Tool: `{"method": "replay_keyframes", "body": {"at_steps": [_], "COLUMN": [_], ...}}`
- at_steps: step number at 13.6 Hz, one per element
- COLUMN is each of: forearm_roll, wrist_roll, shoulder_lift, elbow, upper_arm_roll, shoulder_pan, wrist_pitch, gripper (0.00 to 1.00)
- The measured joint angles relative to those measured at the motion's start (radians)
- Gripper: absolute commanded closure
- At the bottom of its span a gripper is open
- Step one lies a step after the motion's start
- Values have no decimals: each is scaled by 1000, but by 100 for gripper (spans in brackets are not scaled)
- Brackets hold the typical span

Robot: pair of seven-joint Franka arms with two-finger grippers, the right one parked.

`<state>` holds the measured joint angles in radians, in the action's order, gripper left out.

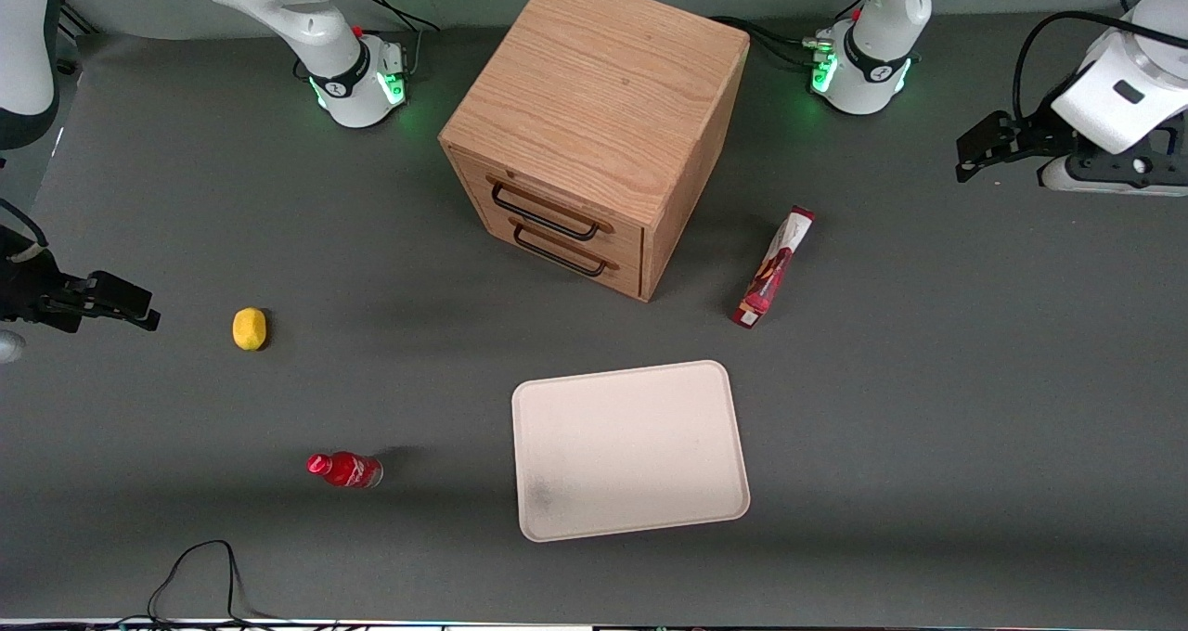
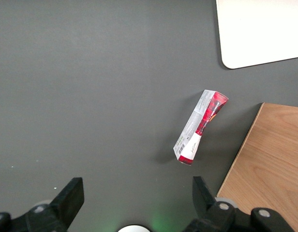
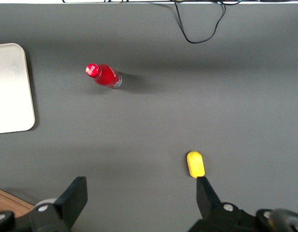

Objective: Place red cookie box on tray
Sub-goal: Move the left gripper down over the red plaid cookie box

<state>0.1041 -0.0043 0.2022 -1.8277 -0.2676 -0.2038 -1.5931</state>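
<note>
On the grey table (image 1: 928, 408), the red cookie box (image 1: 772, 267) lies flat just beside the wooden drawer cabinet (image 1: 594, 121), on the working arm's side of it. Seen from the front, its long axis runs from about one o'clock to seven o'clock, the lower end toward the tray (image 1: 629, 450), which sits nearer the front camera with bare table between them. The left gripper (image 1: 974, 153) hovers well apart from the box toward the working arm's end, its fingers (image 2: 71, 195) spread wide and holding nothing. A yellow lemon (image 1: 249, 328) and a small red bottle (image 1: 345, 470) lie toward the parked arm's end.
</note>
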Motion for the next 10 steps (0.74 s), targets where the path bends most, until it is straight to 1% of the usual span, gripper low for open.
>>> {"method": "replay_keyframes", "body": {"at_steps": [4, 7, 8, 10], "forearm_roll": [-5, -7, -8, -11], "wrist_roll": [0, 8, 9, 7], "shoulder_lift": [-37, -102, -131, -180], "elbow": [3, -4, -14, -71], "upper_arm_roll": [3, -1, -10, -68], "shoulder_pan": [13, 49, 67, 89], "wrist_pitch": [2, 29, 15, -108], "gripper": [0, 0, 0, 0]}}
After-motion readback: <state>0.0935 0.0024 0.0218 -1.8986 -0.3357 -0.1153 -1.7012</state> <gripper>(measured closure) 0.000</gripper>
